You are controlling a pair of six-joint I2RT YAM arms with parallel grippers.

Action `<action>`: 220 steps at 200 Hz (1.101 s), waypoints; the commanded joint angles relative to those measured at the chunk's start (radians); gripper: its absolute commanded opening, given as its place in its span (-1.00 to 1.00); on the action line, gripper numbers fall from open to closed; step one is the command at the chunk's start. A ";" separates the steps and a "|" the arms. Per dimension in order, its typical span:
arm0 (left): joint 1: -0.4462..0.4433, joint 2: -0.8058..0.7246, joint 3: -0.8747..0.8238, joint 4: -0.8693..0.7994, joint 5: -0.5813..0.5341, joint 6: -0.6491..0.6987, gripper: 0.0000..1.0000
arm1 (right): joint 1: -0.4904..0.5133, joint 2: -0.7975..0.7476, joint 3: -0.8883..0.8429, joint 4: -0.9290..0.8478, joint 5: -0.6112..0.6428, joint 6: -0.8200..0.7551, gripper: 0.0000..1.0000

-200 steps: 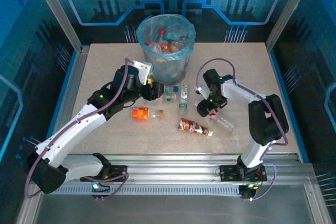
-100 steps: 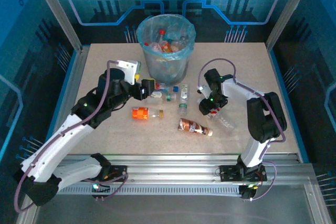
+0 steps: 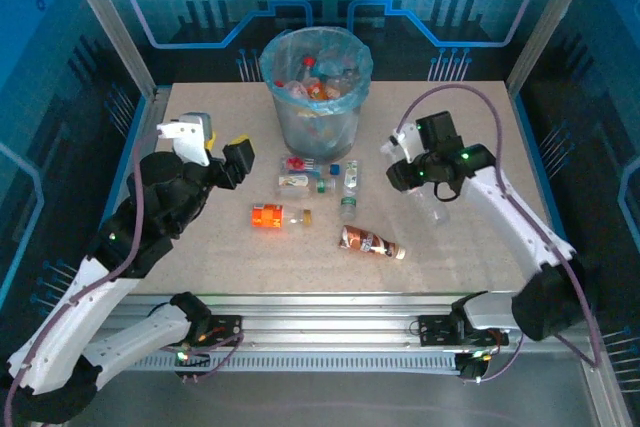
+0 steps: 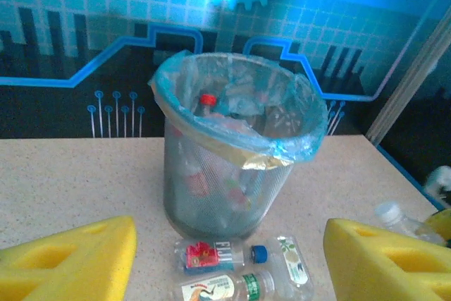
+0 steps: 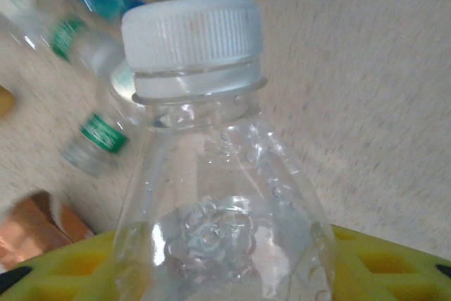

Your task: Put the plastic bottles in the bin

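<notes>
Clear bottle (image 5: pixel 218 195) clamped in my right gripper (image 3: pixel 418 175), bound for bin (image 3: pixel 315 117).
Left gripper (image 3: pixel 238 159) apart, empty, off to one side, I judge for clearance.

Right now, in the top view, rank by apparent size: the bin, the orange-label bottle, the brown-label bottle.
1. bin, clearly largest.
2. orange-label bottle and brown-label bottle: alike, too close to rank.

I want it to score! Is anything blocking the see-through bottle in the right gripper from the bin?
Nothing visible does. The right gripper holds the clear plastic bottle with a white cap, and the table towards the round grey bin with a blue bag is bare. Loose bottles lie aside.
</notes>
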 commanded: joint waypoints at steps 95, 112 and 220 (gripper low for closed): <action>-0.002 0.106 0.051 0.084 -0.050 0.024 0.43 | 0.339 0.092 0.441 0.660 -0.055 -0.140 0.09; 0.000 0.083 0.037 0.076 -0.076 0.028 0.42 | 0.338 0.187 0.500 0.744 -0.037 -0.173 0.09; 0.025 0.003 -0.057 0.070 -0.164 0.066 0.46 | 0.215 0.760 0.904 0.719 0.089 -0.111 0.13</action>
